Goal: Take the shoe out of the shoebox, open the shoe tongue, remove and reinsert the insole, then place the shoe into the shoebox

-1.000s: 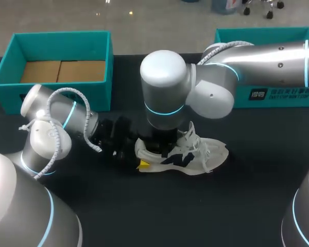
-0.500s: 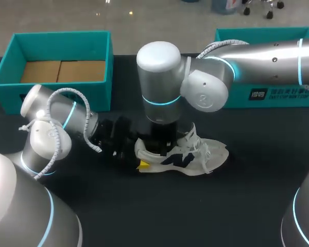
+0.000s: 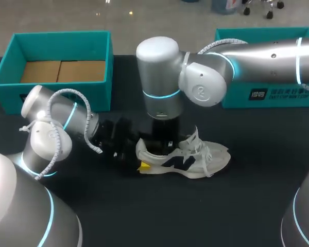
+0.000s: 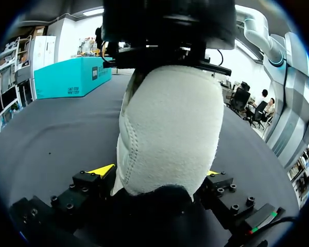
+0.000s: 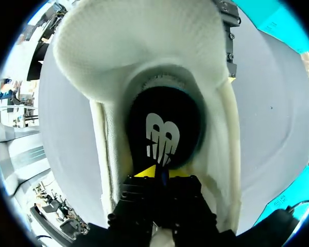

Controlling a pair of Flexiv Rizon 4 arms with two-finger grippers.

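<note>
Black tabletop point(image 3: 257, 195) carries the white shoe point(image 3: 195, 163), which stands on its sole outside any box. Your left gripper point(image 4: 157, 175) sits at the shoe's heel end with a yellow tip pressed against each side, so it is clamped on the shoe. Your right gripper point(image 5: 154, 175) comes straight down into the shoe's opening, just above the dark insole point(image 5: 165, 128); you cannot tell whether it grips anything. Behind the shoe, well apart from it, an open teal box point(image 3: 100, 72) sits toward your left arm and a second teal box point(image 3: 278, 95) toward your right.
</note>
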